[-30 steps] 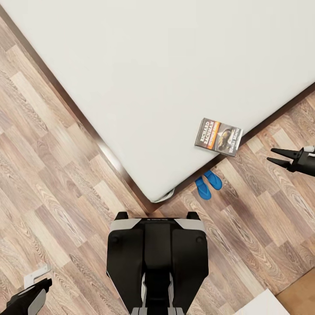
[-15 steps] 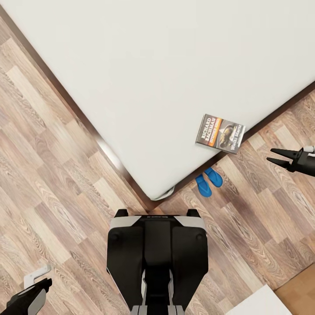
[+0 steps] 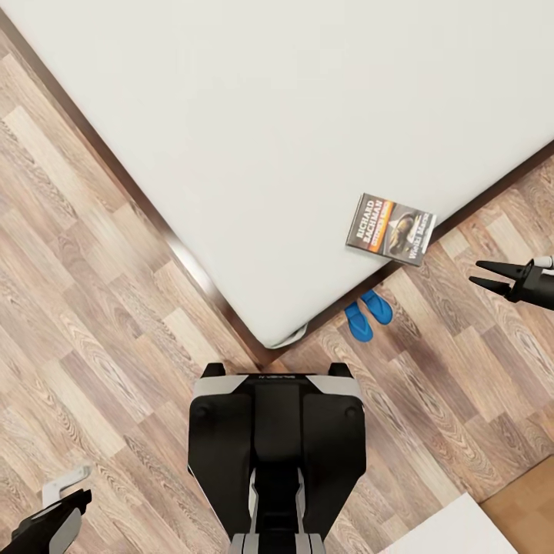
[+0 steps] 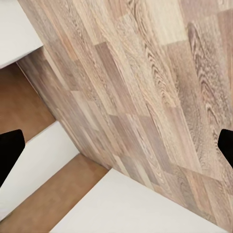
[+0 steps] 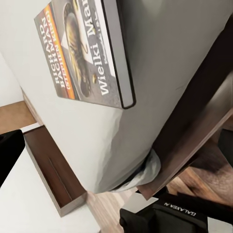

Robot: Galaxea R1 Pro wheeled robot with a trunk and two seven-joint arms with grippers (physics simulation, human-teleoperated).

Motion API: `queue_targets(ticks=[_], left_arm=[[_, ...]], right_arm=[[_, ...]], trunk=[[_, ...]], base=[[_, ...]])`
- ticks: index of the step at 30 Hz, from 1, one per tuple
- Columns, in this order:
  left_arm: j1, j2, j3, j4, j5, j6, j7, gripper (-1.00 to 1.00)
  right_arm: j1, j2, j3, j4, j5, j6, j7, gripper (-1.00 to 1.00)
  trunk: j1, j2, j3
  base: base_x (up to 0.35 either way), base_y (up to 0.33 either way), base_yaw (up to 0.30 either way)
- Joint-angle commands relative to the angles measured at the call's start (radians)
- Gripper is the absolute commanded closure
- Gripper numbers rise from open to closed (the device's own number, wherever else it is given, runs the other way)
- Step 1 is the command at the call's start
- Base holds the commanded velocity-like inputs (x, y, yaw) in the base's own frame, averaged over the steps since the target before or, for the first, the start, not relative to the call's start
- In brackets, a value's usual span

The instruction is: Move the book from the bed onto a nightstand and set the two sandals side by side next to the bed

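The book (image 3: 391, 228) is lying at the bed (image 3: 254, 123) edge; a careless nudge risks tipping it off. The right hand (image 3: 481, 275) is hovering near, fingers apart and empty.

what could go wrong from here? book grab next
1. The book lies flat at the bed's edge; a sideways push from the open right gripper could slide it off.
2. The sandals lie on the floor just below, against the bed frame; a falling book or the base rolling in could knock them apart.
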Motion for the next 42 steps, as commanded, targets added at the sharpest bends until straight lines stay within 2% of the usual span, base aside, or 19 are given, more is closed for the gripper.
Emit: queue_targets(ticks=[1, 12, 23, 42], left_arm=[[0.000, 0.000, -0.002, -0.002, 0.008, 0.004, 0.003, -1.00], [0.001, 0.000, -0.004, -0.002, 0.008, 0.004, 0.003, -1.00], [0.000, 0.000, -0.004, -0.002, 0.008, 0.004, 0.003, -1.00], [0.001, -0.001, -0.004, -0.002, 0.008, 0.007, 0.003, -1.00]], right_arm=[[-0.001, 0.001, -0.004, 0.000, 0.008, 0.010, 0.007, -1.00], [-0.025, 0.003, -0.002, -0.002, 0.008, 0.009, 0.009, -1.00], [-0.065, 0.006, 0.052, -0.002, 0.008, 0.009, 0.024, -1.00], [-0.118, 0.007, 0.091, -0.002, 0.008, 0.010, 0.024, -1.00]], trunk=[[0.001, -0.002, -0.003], [0.001, -0.002, -0.021], [0.001, -0.002, -0.039], [0.001, -0.002, -0.070]], base=[[0.000, 0.000, 0.000], [0.000, 0.000, 0.000], [0.000, 0.000, 0.000], [0.000, 0.000, 0.000]])
